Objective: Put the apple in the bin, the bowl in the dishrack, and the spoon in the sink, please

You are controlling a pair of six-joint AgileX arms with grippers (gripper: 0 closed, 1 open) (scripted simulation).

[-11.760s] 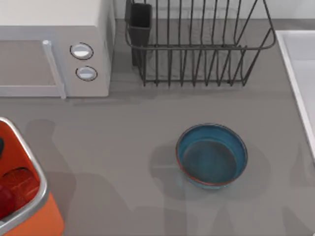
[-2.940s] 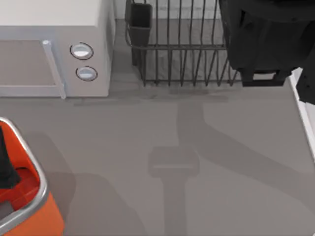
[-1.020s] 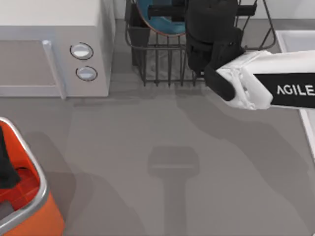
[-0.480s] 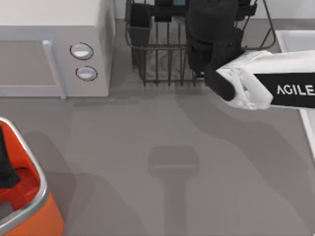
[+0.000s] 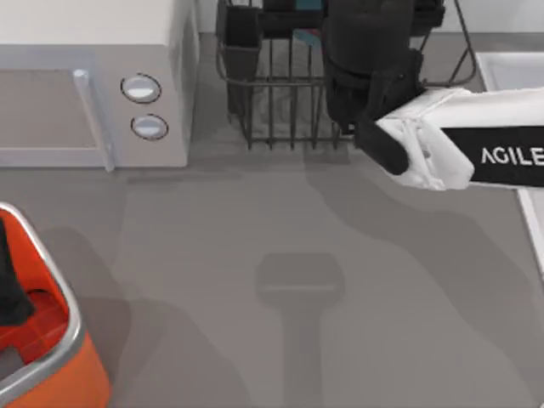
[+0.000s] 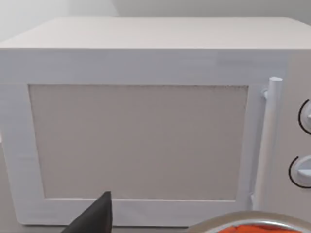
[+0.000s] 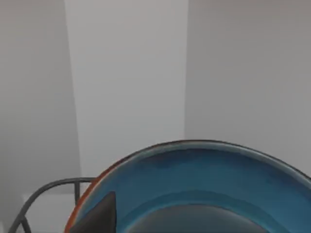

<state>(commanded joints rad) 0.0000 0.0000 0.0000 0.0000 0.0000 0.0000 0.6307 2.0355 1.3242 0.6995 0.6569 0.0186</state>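
Open tabletop (image 5: 340, 323) before dishrack (image 5: 280, 110)

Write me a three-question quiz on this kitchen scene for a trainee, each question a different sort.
1. True or false: the bowl stands in front of the microwave's door.
2. Fill in: in the top view, the orange bin sits at the lower ___ corner.
3. Pick one: the right arm reaches over the A) bin B) dishrack C) sink.

Key: 1 false, it is by the rack's wires; 2 left; 3 B.
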